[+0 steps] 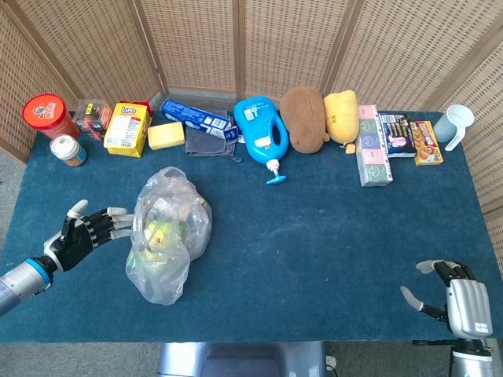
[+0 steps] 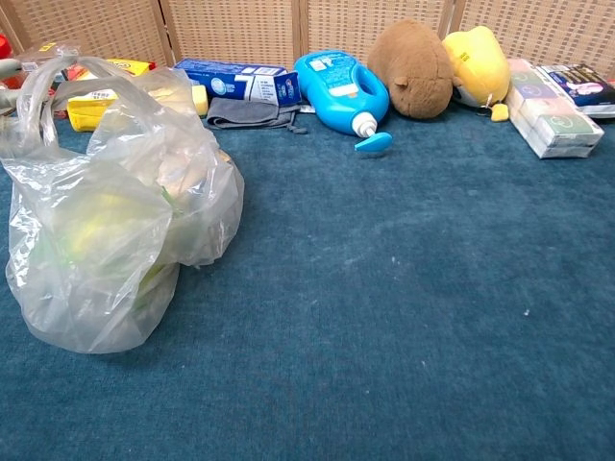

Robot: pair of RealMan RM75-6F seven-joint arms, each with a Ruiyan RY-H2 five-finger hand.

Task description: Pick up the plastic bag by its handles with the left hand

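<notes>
While reaching, seen from the head: black left hand (image 1: 82, 233) spread wide, holding nothing, fingertips at clear crinkled plastic bag (image 1: 167, 233) just beside. From the chest: looped handles (image 2: 43, 86) up top, ungrasped; next, probably hooking under them.

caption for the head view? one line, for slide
Open left hand reaches toward the plastic bag on the blue table; right hand idle at the near edge.

One plastic bag (image 1: 167, 234), two plush toys (image 1: 305, 118), one blue bottle (image 1: 261, 129)

Left hand (image 1: 85, 233) just left of plastic bag (image 1: 167, 234); detergent bottle (image 1: 262, 132) behind
</notes>
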